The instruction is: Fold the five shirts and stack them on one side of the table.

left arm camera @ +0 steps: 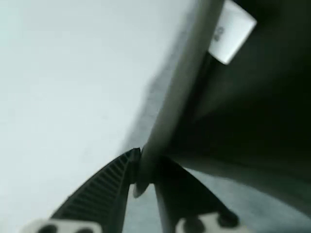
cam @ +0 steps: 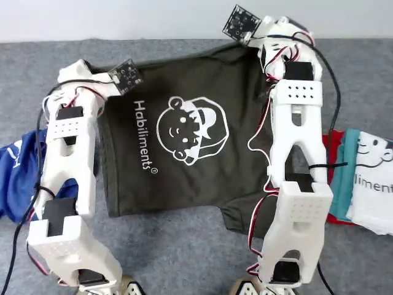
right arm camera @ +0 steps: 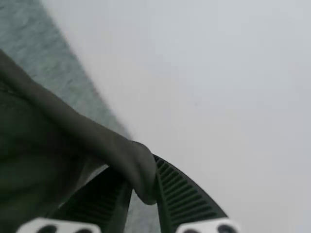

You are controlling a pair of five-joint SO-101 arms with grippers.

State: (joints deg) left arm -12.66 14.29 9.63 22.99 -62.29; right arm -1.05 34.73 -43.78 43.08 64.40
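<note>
Blue shirt [cam: 15, 178] bunched at left table edge, partly under left arm. Left gripper [left arm camera: 143, 167] pinched shut on far-left corner of dark green shirt [cam: 141, 190], white label [left arm camera: 231, 31] just beside the held edge. Green shirt spread mid-table between arms on grey felt table [cam: 184, 258], white cartoon print up. Right gripper [right arm camera: 143, 179] clamped on the shirt's far-right corner, fabric bunched between fingers. Right table edge: red shirt [cam: 328, 150], teal shirt [cam: 344, 178], white shirt [cam: 374, 184] overlapping, near right arm.
</note>
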